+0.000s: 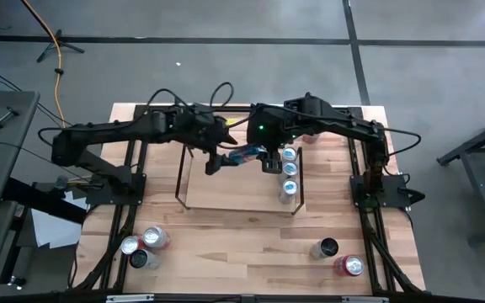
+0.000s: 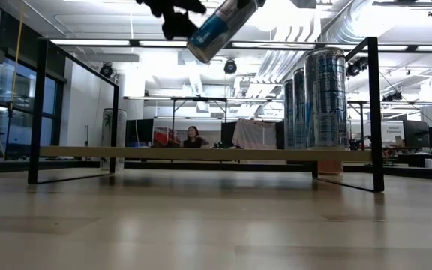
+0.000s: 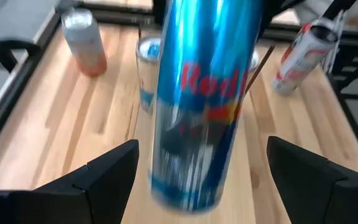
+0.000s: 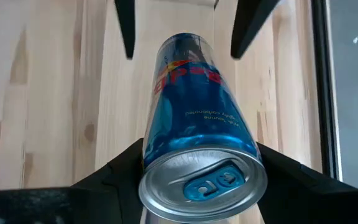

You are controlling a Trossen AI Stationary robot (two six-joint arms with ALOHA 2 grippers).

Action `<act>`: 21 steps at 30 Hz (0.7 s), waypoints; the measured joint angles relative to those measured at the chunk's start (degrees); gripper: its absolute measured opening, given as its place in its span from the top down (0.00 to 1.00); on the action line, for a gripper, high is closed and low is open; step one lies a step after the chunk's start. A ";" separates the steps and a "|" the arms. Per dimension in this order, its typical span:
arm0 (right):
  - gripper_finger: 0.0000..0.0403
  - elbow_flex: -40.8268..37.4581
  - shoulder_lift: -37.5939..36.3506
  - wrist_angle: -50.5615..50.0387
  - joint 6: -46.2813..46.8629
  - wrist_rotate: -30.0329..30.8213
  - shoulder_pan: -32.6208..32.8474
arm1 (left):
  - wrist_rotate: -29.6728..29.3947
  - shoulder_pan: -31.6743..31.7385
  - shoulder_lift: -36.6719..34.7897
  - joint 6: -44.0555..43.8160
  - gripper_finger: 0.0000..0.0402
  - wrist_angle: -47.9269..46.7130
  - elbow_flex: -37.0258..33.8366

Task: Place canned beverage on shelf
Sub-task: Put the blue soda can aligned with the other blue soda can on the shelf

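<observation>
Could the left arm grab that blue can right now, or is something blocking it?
Probably yes. The left gripper stands open, a finger on either side of the blue can, with nothing between them. The right gripper holds that can tilted in the air above the shelf, so it would be a handover.

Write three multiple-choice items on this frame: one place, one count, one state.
1. Where is the blue can?
A) in the air above the shelf
B) on the floor
C) standing on the shelf

2. How many cans stand on the shelf?
A) one
B) three
C) six

3. The left hand is:
A) shut on the can
B) open
C) out of view

Key:
1A, the right hand holds it tilted over the board.
2B, a row at the shelf's right end.
3B, gaps show between both fingers and the can.
</observation>
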 joint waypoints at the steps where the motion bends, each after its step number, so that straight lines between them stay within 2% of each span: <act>1: 0.46 0.00 0.00 -1.25 0.17 0.01 0.00 | 0.00 0.14 0.30 -0.28 0.22 -1.01 0.00; 4: 0.46 0.00 0.24 -4.80 1.43 -0.55 0.00 | 0.07 0.85 0.05 -0.32 0.22 -4.91 0.00; 9: 0.46 0.00 2.54 -4.21 4.48 -4.68 0.90 | 0.01 2.70 -1.67 -0.55 0.22 -10.40 0.02; 11: 0.46 -0.01 4.55 -4.67 4.44 -4.58 1.68 | 0.04 3.51 -2.19 -1.29 0.22 -11.95 0.02; 18: 0.46 -0.13 8.56 -4.54 3.28 -3.94 3.23 | 0.96 2.81 -2.56 -1.99 0.22 -11.95 -0.35; 21: 0.46 -0.13 9.01 -4.57 2.92 -1.85 3.19 | 1.58 1.00 -2.79 -2.35 0.22 -7.56 -4.05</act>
